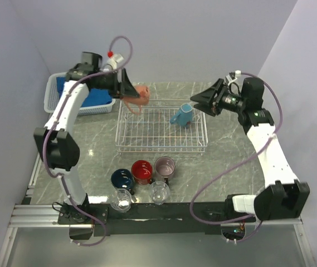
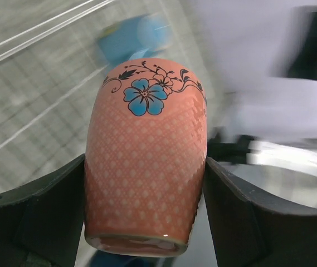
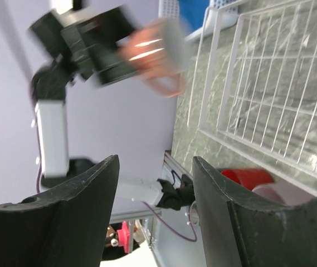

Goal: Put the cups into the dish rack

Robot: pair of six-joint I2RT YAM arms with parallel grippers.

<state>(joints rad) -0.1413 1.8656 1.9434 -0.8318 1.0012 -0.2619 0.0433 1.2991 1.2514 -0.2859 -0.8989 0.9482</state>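
Found left gripper (image 1: 126,89) clamped on salmon-orange mug (image 2: 145,156) over dish rack's (image 1: 147,133) far-left corner. Noted right gripper (image 3: 155,167) spread, empty, near light-blue mug (image 1: 181,115) inside rack.

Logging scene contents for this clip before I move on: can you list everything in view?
dish rack: one, white wire, table centre
light-blue mug: one, light blue, inside rack, right rear
salmon-orange mug: one, blue flower print, held at rack's left rear
navy mug, red mug, mauve mug: one each, row before rack
clear glasses: two, nearest arm bases
basket: one, white, blue cloth inside, far left
table: one, grey marbled
left hand: black, shut on salmon-orange mug
right hand: black, open, empty, right of rack
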